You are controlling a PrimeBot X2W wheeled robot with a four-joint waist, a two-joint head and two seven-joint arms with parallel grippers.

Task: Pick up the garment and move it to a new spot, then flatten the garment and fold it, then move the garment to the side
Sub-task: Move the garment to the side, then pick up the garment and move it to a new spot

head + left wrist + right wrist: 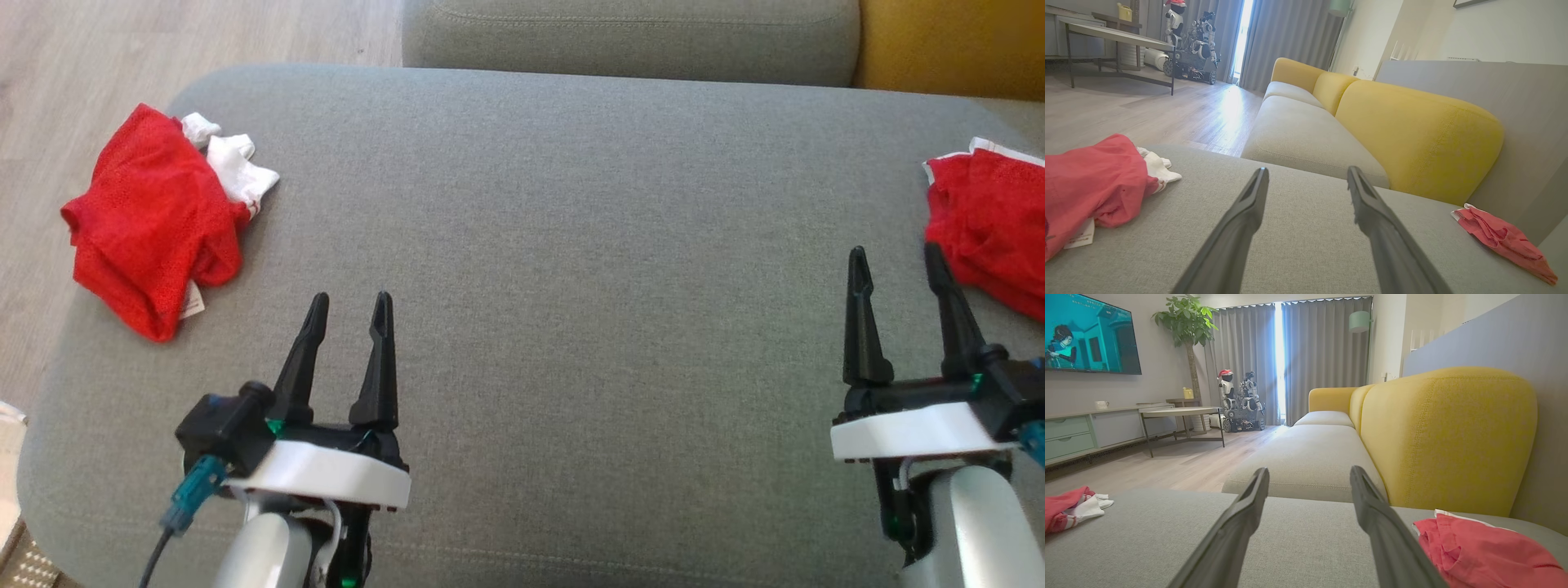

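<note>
Though beside garment [992,224], right hand [893,253] empty.

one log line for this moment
left gripper open | right gripper open | left garment, right garment crumpled on cushion, untouched

Found a red mesh garment [151,220] bunched in a loose heap at the left edge of the grey cushion [571,245], white fabric and a label poking out. Found a second red garment [992,220] crumpled at the right edge, white hem showing, well apart from the first.
</note>
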